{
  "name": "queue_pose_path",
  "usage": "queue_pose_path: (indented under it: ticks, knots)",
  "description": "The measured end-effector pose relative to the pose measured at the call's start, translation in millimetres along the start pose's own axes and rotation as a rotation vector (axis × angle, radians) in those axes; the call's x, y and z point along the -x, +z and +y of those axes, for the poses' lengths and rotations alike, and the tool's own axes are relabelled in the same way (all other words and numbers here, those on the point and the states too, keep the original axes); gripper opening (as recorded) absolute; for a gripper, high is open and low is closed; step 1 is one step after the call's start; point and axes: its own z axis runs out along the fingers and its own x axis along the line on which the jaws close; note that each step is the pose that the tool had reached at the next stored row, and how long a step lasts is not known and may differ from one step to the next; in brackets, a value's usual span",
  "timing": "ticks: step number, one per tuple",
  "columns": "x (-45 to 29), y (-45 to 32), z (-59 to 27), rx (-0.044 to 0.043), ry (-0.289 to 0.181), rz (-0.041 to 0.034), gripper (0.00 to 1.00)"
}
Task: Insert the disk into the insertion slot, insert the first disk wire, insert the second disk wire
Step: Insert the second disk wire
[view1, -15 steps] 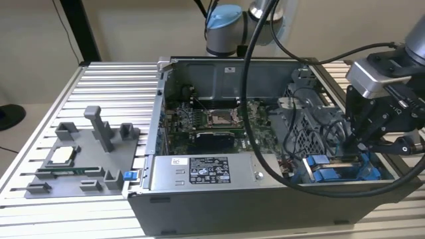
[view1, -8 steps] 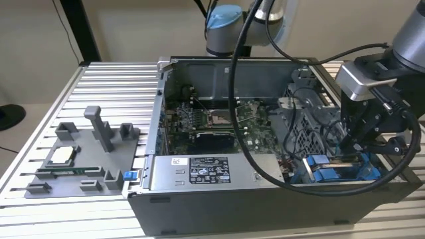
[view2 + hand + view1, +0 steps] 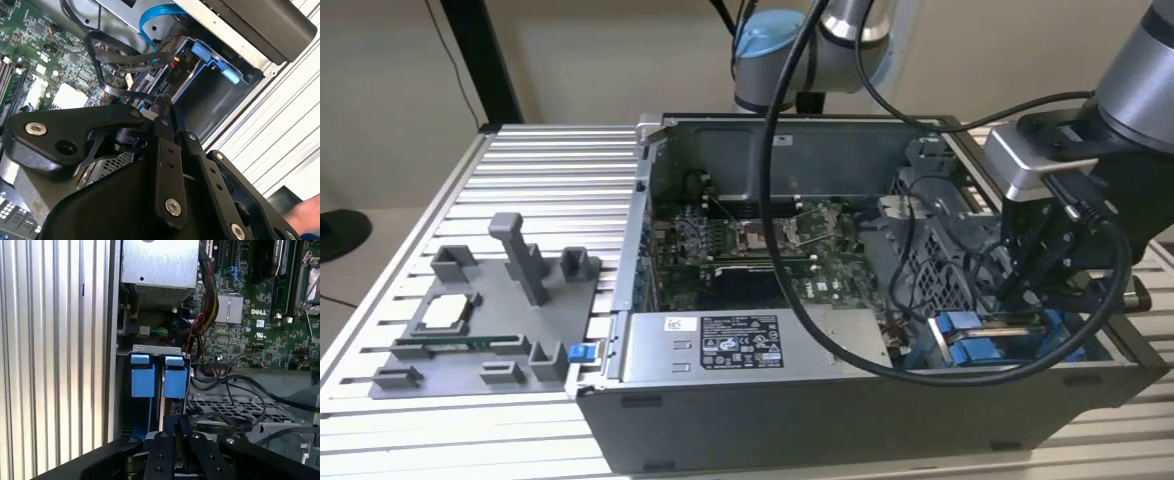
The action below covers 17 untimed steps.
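The arm reaches down into the open computer case (image 3: pixel 854 400) at the corner on the exterior view's right, nearest the camera. The pincer (image 3: pixel 1034 300) sits low over the insertion slot (image 3: pixel 961 350), a grey sheet-metal bay at that corner.

In both wrist views the pincer's fingers (image 3: pixel 176 432) stand close together, almost shut, with their tips at the rear edge of the disk (image 3: pixel 162 405). Whether the tips clamp a wire connector or merely touch the disk cannot be told; the contact point is hidden by the fingers themselves.

The disk stands on edge inside the slot, flanked by the bright blue carrier frame (image 3: pixel 143 380), whose two blue tabs show on either side of it. A light blue flat cable (image 3: pixel 150 22) curves over the bay, and black wires (image 3: pixel 120 60) loop just beside the fingers.

Elsewhere in the case:
- the green motherboard (image 3: pixel 761 240) lies on the floor of the case;
- the grey power-supply box (image 3: pixel 734 345) sits along the near wall.

A grey parts fixture (image 3: pixel 480 320) rests on the ribbed surface (image 3: pixel 547 170), well apart from the pincer.
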Motion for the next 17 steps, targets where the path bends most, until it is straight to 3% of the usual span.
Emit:
queue_pose_path:
  ticks: [6,17]
  knots:
    - [0.4,0.2,0.0,-0.0031,0.006,0.0065,0.0]
    - [0.4,1.1,0.1,-0.0064,0.006,0.0066,0.0]
